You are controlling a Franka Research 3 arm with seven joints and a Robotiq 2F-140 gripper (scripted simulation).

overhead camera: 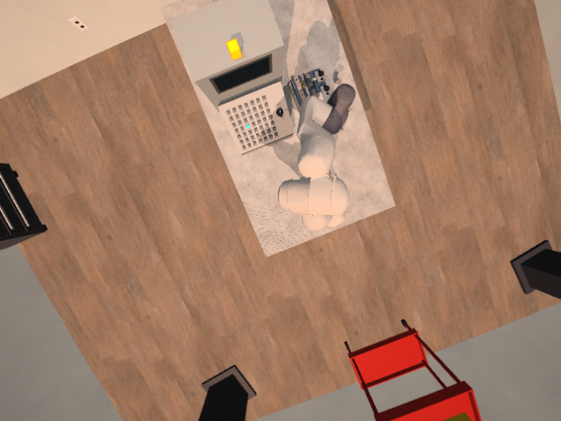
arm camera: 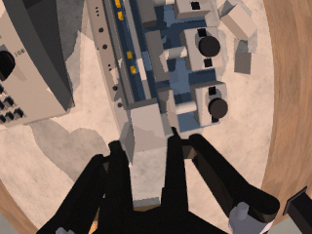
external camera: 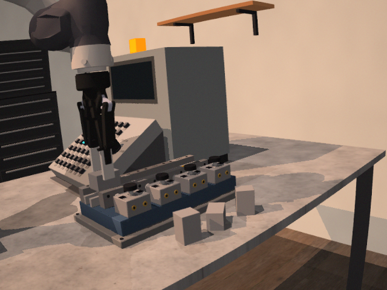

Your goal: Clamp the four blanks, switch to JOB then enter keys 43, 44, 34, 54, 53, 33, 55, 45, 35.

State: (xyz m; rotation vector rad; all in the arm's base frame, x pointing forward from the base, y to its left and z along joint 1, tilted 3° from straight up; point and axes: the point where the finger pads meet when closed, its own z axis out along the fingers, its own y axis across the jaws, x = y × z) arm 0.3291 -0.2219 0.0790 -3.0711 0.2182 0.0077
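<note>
My gripper [external camera: 102, 173] [arm camera: 147, 127] is shut on a grey blank [external camera: 96, 183] [arm camera: 147, 122] at the near end station of the blue vise base [external camera: 101, 217]. The blank is upright, at or just above the rails; contact is hidden. Black valve knobs [external camera: 130, 186] [arm camera: 217, 108] top the station blocks; no lens looks lit. Three other blanks [external camera: 187, 227] [external camera: 215, 217] [external camera: 245, 201] stand on the table. One key [overhead camera: 247, 126] [external camera: 83, 142] glows cyan; its name is unreadable. The amber lamp [overhead camera: 233, 48] [external camera: 137, 45] is lit. The selector [overhead camera: 279, 111] [arm camera: 6, 63] has an unclear setting.
The sloped key panel [overhead camera: 285, 125] and the tall cabinet [external camera: 196, 103] stand beside the vise base. A long drilled bar [external camera: 156, 165] [arm camera: 103, 60] runs along the stations' panel side. The loose blanks are near the table edge [external camera: 250, 238].
</note>
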